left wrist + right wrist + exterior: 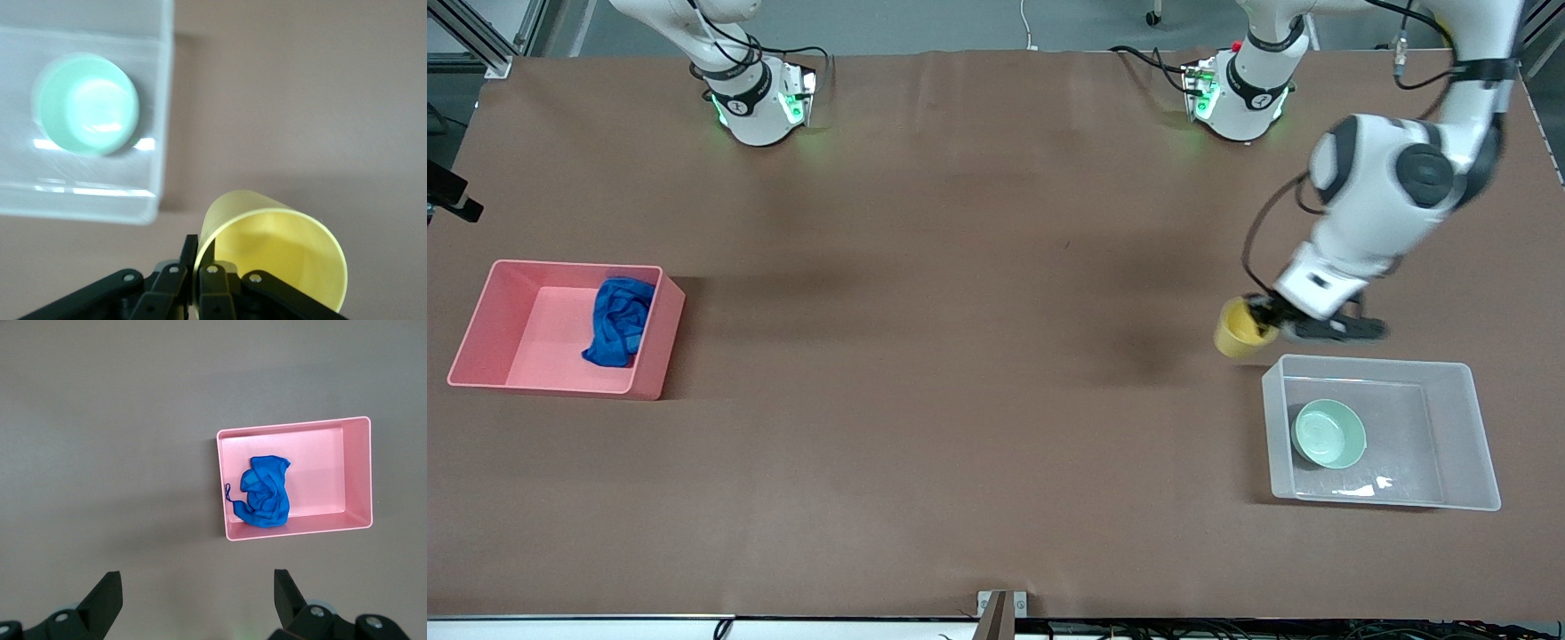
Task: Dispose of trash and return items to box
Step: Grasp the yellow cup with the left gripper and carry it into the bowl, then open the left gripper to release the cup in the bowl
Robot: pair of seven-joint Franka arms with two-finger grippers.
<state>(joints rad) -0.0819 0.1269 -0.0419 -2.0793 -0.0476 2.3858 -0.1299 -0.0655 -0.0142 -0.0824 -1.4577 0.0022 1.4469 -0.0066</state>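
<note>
Left tool (pixel 197 267) pinches tilted yellow cup (pixel 280 257) by rim.

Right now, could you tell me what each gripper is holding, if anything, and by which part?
The left gripper pinches the yellow cup by its rim, one finger inside, beside the clear box. The right gripper is open, holding nothing.

right gripper (pixel 193 603) fingers cut off by edge; yellow cup (pixel 273 257) partly hidden; left arm blurred.

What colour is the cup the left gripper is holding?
Yellow: the cup, pinched at its rim by the left gripper, shows best in the left wrist view.
</note>
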